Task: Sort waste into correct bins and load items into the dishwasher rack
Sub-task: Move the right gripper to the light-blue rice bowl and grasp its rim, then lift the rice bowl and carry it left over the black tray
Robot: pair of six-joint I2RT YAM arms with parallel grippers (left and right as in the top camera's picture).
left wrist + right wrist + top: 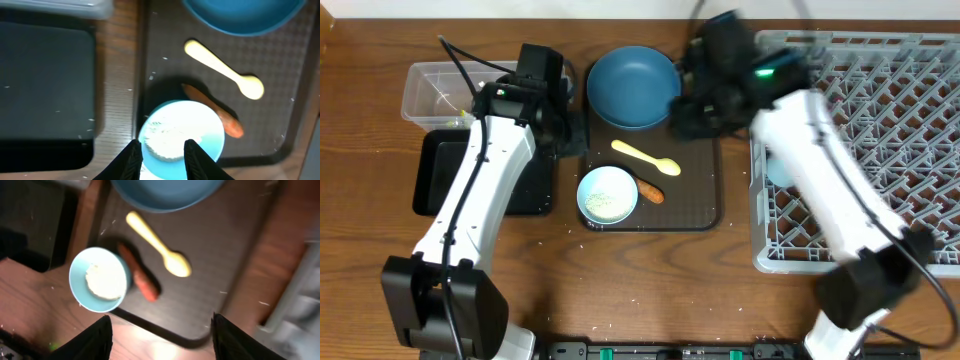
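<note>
On the dark brown tray [700, 190] lie a dark blue plate [633, 87], a pale yellow spoon [645, 158], a pale blue bowl [588, 205] holding white rice [167, 140], and an orange-brown food piece [651, 190] beside the bowl. My left gripper [162, 157] hangs high above the tray's left edge, behind the bowl, its jaws a little apart and holding nothing. In the overhead view it [552, 105] sits left of the plate. My right gripper [162, 345] is open wide and holding nothing, above the right part of the tray. From overhead it [705, 100] is right of the plate.
A clear tub [430, 95] stands at the back left, with the shallow black tray [440, 180] in front of it. The grey dishwasher rack [880, 120] fills the right side. A pale blue thing [778, 168] shows in it beside my right arm. Rice grains dot the table.
</note>
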